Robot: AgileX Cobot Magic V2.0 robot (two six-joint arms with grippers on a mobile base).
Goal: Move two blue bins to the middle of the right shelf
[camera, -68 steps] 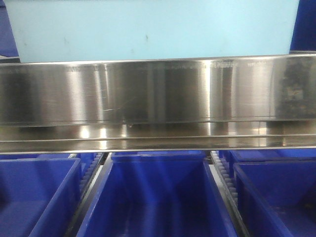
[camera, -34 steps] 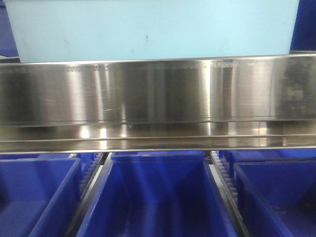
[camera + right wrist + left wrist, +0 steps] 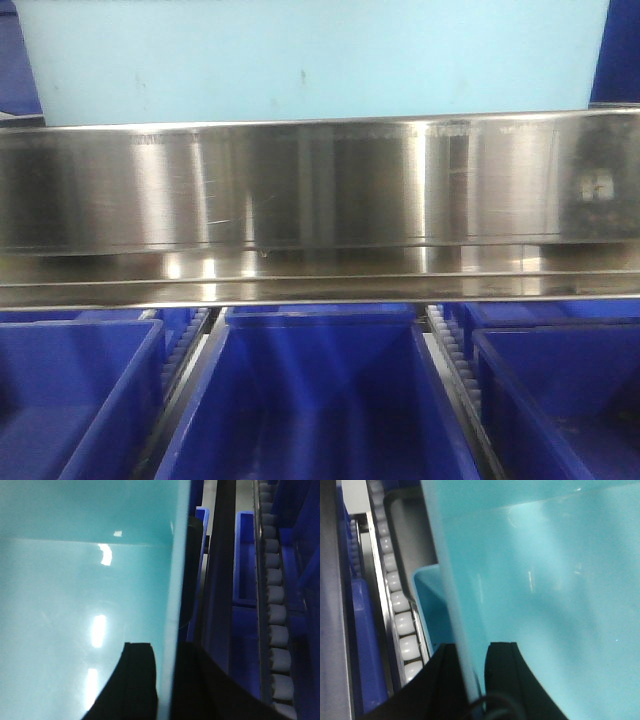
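Walls of the pale bin (image 3: 300,60) are pinched by left gripper (image 3: 472,652) and right gripper (image 3: 165,652); dark blue bins (image 3: 320,400) below are empty.

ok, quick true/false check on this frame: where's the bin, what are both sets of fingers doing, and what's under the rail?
1. The left fingers and right fingers each straddle a wall of the light bin. True.
2. In the front view the light bin is below the steel rail. False: it shows above the rail.
3. Three dark bins show under the rail. True.
4. The left wrist view shows only the bin and fingers. False: a row of white rollers runs left of the bin.
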